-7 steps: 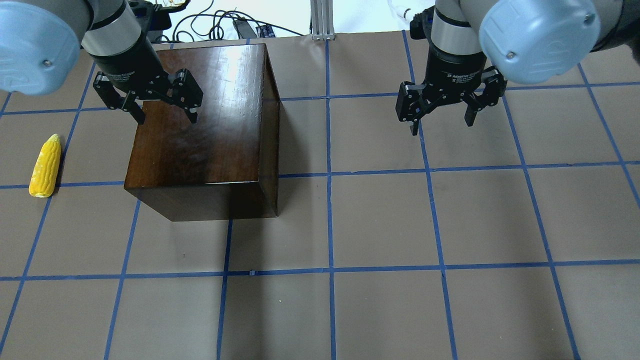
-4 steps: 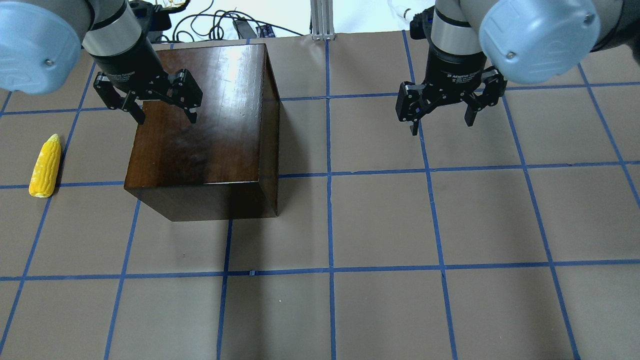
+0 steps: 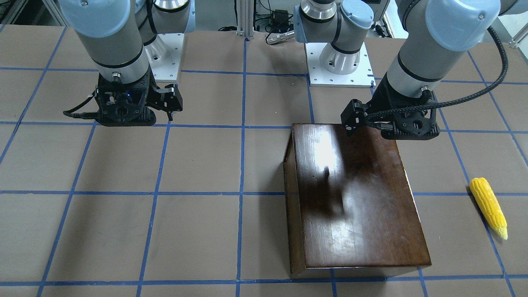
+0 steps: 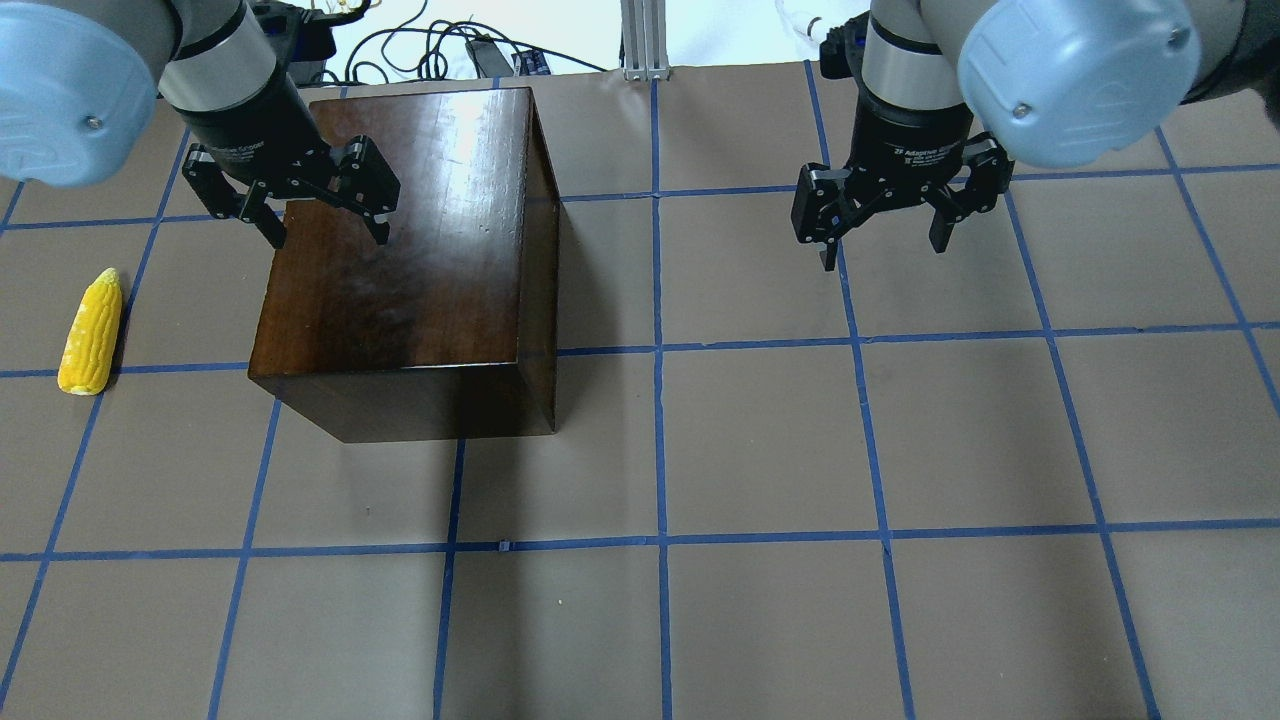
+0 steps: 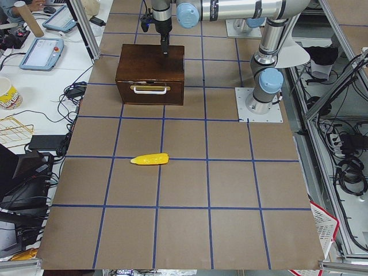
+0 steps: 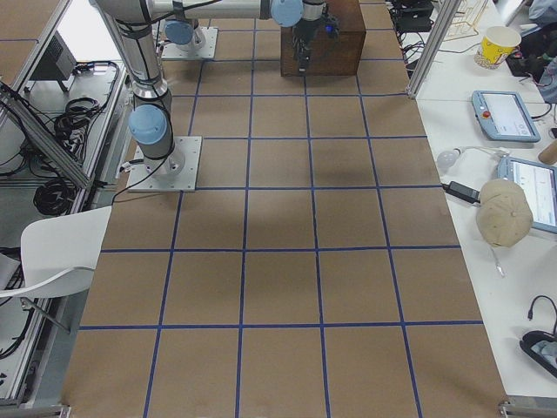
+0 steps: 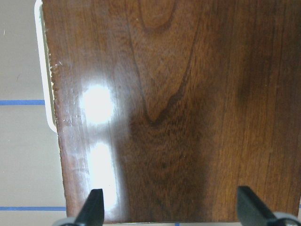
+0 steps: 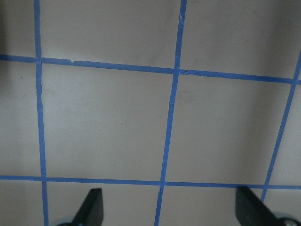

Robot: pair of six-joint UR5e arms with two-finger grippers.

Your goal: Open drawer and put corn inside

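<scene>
The glossy dark-brown box (image 4: pixel 400 250) stands at the far left of the table. Its drawer (image 5: pixel 150 93) is shut; the front panel with its pull faces the table's left end and shows in the exterior left view. The yellow corn (image 4: pixel 90 332) lies on the table left of the box, but right of it in the front-facing view (image 3: pixel 489 207). My left gripper (image 4: pixel 328 235) is open and empty, hovering over the box's top near its far left corner; the left wrist view (image 7: pixel 171 207) shows the lid below it. My right gripper (image 4: pixel 884 250) is open and empty above bare table.
The table (image 4: pixel 760 450) is covered in brown paper with a grid of blue tape. Cables and an aluminium post (image 4: pixel 640 40) lie beyond the far edge. The arm bases (image 3: pixel 340 62) stand on the robot's side.
My left gripper has shifted slightly toward the box's far left corner. The right arm, box and corn have not moved.
</scene>
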